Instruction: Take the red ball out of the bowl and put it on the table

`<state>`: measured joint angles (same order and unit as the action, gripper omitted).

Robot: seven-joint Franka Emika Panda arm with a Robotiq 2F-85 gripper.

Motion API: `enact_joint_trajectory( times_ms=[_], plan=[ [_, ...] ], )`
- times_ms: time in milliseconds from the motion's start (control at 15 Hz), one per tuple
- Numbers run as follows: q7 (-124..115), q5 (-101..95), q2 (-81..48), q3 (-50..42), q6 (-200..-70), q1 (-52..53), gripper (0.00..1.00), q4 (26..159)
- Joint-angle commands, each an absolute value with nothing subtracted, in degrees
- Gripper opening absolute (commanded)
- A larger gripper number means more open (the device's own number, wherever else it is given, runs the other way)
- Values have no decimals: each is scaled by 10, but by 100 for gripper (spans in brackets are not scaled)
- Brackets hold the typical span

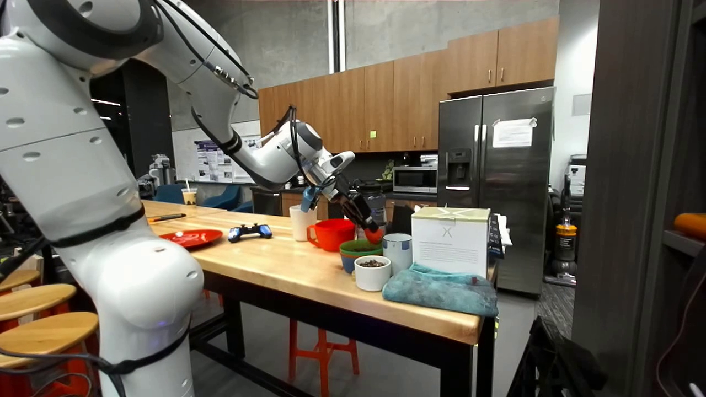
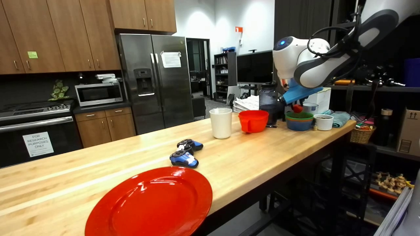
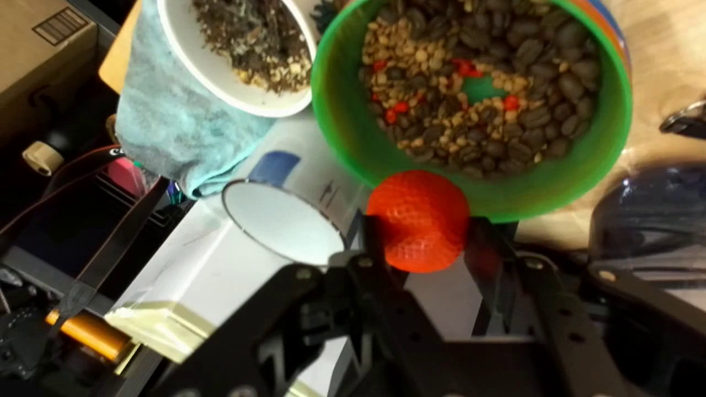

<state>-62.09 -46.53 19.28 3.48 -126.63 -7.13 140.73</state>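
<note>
Wrist view: 1 textured red ball (image 3: 418,220) in claw (image 3: 423,234).

A red plate (image 2: 149,205) lies near a game controller (image 2: 185,152); a teal cloth (image 1: 440,292), beside a white box (image 1: 449,245).

red bowl (image 1: 336,237): inside bottom hidden, both exterior views | white ramekin (image 3: 220,82): cut by top edge, wrist view
</note>
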Motion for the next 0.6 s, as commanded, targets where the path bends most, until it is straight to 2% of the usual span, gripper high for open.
enact_joint_trajectory(
  times_ms=[0, 533],
  plan=[
    [-606, -494, 200, 33, -1250, -68, 17, 1382],
    [-585, -497, 199, 33, -1332, -46, 17, 1355]
  ],
)
